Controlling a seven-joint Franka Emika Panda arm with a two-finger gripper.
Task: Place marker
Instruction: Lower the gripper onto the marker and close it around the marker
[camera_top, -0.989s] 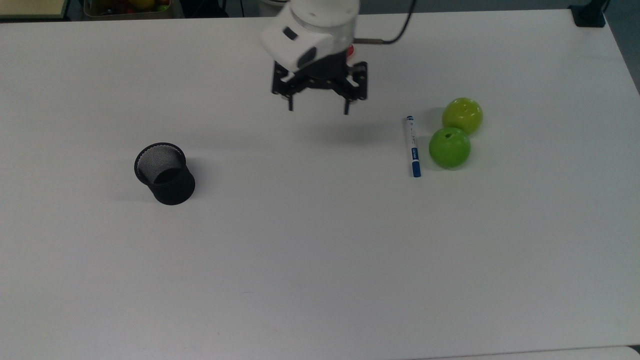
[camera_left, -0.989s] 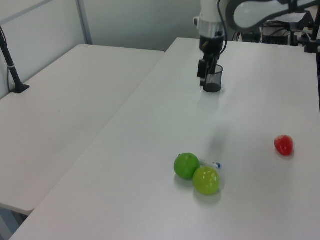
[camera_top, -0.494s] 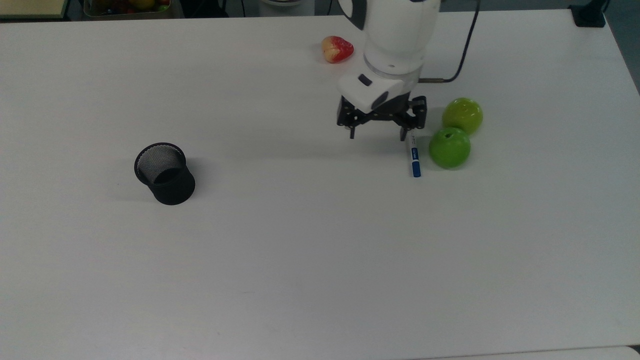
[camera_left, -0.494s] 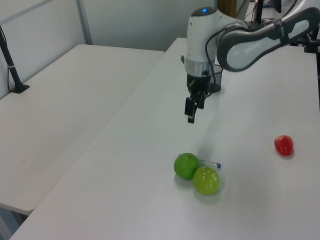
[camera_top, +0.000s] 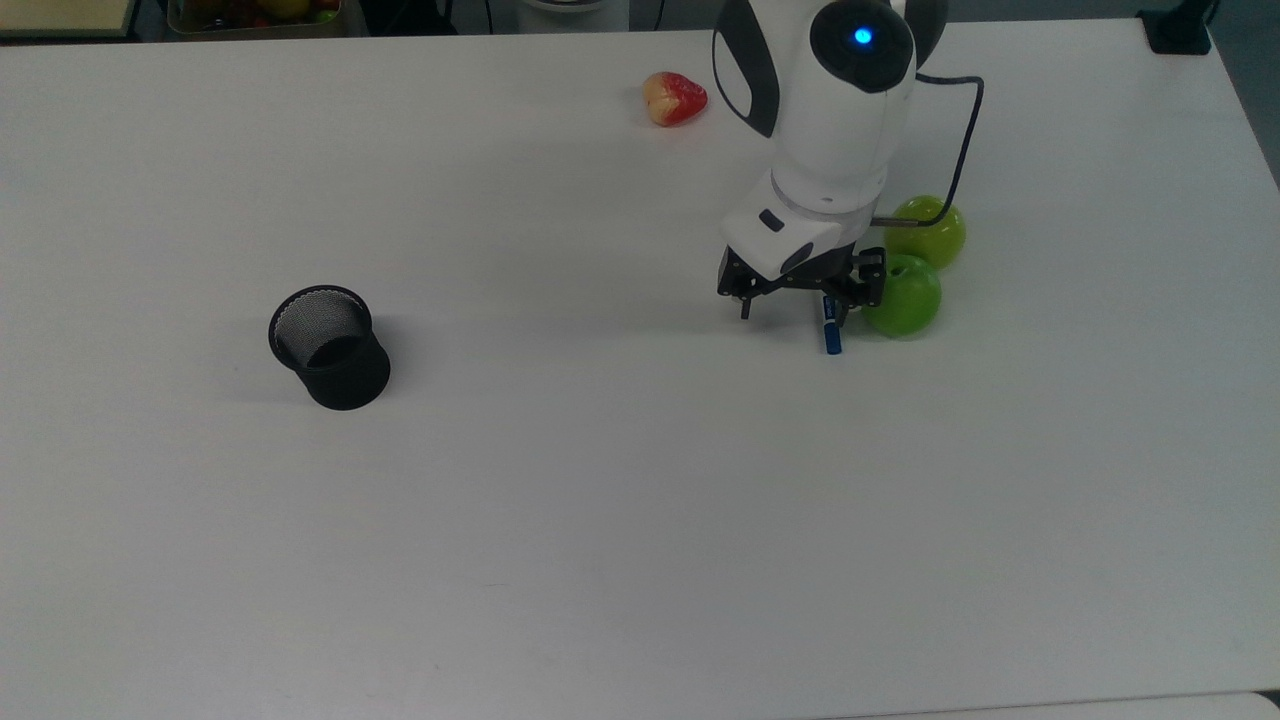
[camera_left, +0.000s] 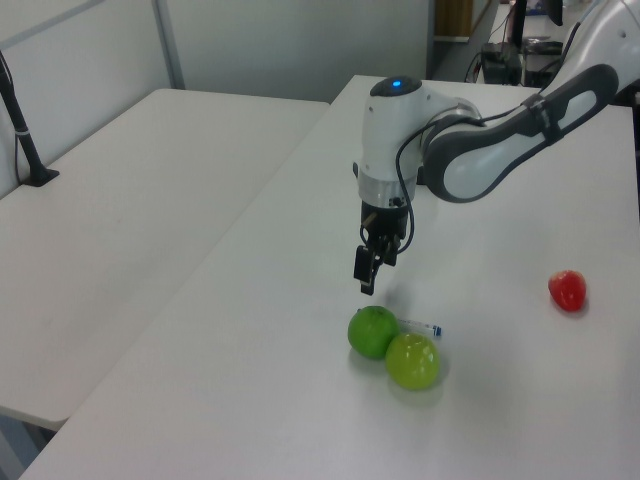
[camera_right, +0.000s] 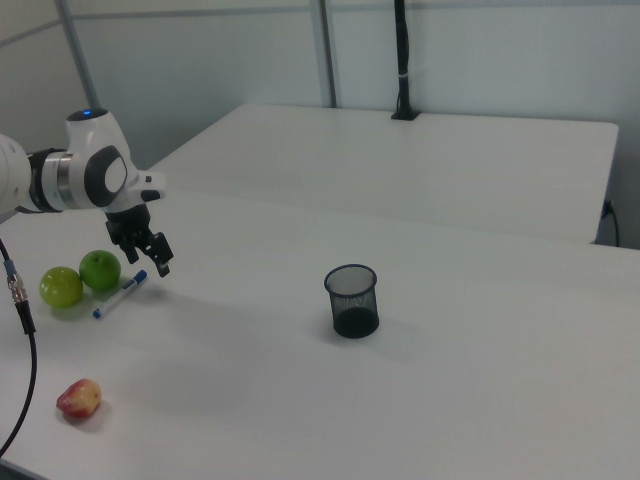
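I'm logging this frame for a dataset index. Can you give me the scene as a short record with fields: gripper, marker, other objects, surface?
gripper: open, above the table, over the marker, not holding it
marker: lying flat beside the nearer green apple
second green apple: against the first
cup: black mesh, upright, far toward the top view's left
red fruit: alone near the top view's upper edge
surface: white table

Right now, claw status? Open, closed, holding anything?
Claw: open, holding nothing, above the marker lying on the table.
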